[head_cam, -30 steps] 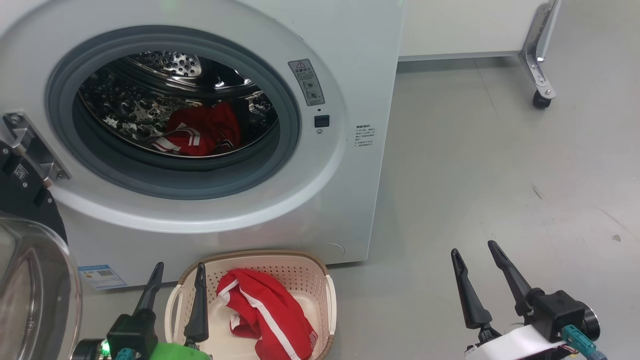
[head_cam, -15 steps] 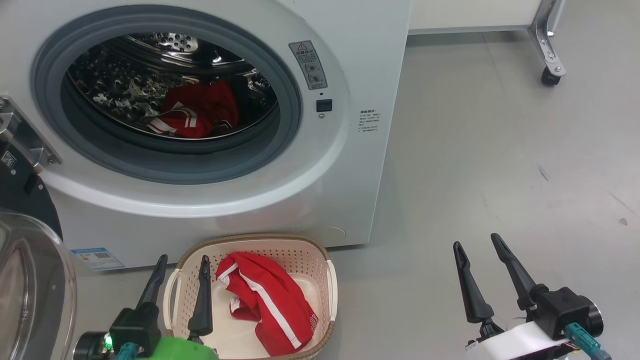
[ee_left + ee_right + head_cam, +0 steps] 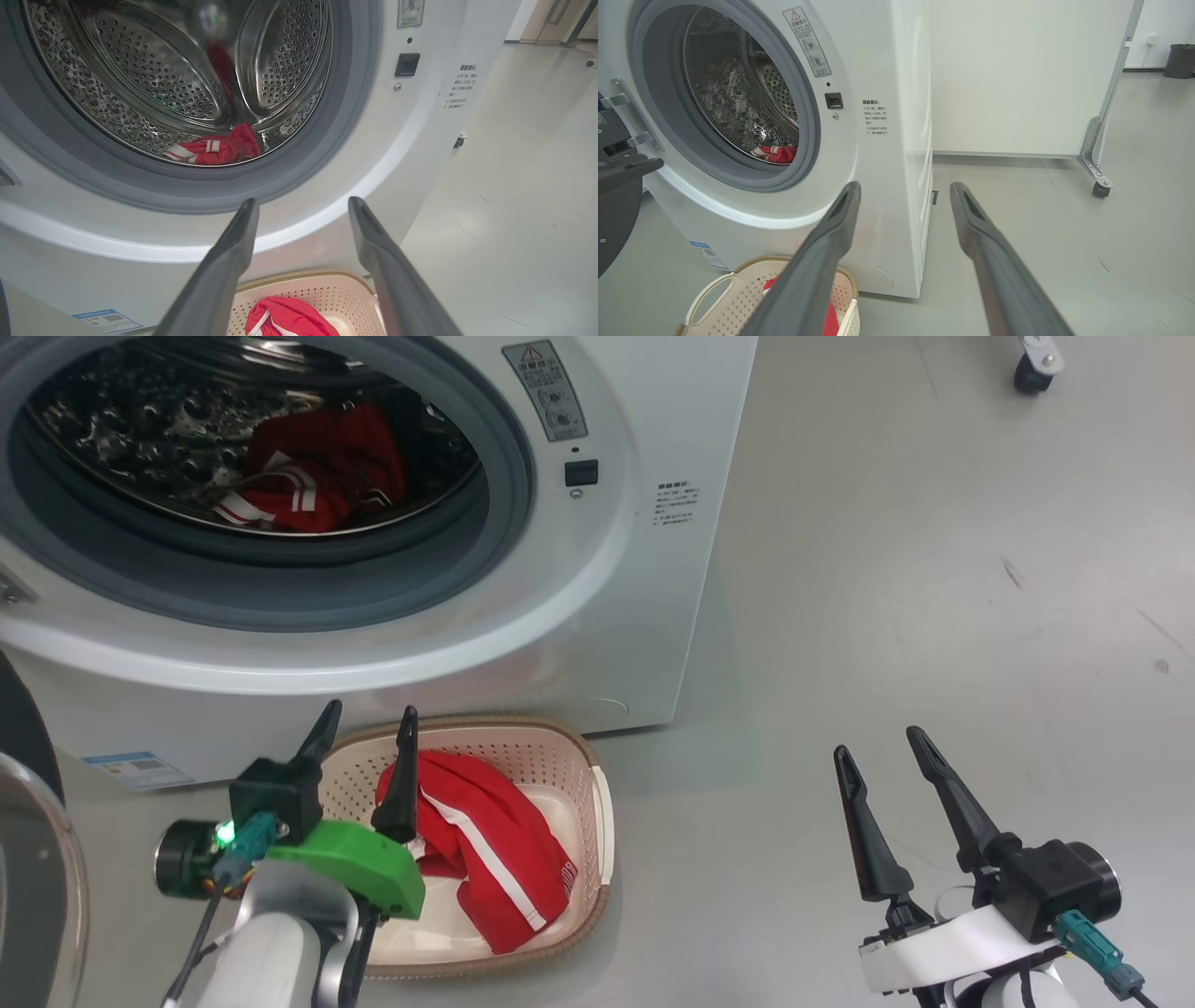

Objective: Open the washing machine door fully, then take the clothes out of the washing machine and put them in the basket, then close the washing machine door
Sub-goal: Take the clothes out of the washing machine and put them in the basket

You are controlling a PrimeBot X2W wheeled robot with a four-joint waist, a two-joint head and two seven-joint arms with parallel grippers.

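The washing machine (image 3: 644, 569) stands with its mouth uncovered, and the washing machine door (image 3: 19, 737) is swung out at the far left edge. Red clothes with white stripes (image 3: 308, 471) lie in the steel drum (image 3: 154, 79). The cream basket (image 3: 560, 756) sits on the floor against the machine's front and holds a red garment with a white stripe (image 3: 485, 849). My left gripper (image 3: 369, 712) is open and empty over the basket's back left, fingers pointing at the machine (image 3: 303, 201). My right gripper (image 3: 878, 742) is open and empty over bare floor to the right.
Grey floor (image 3: 934, 569) spreads to the right of the machine. A white panel (image 3: 1017, 70) on a metal leg with a caster (image 3: 1101, 189) stands behind it. A dark bin (image 3: 1180, 59) sits far back right.
The head camera has tipped down, so the whole picture has slid upward. My left gripper has reached forward over the basket toward the machine. The right gripper has barely moved.
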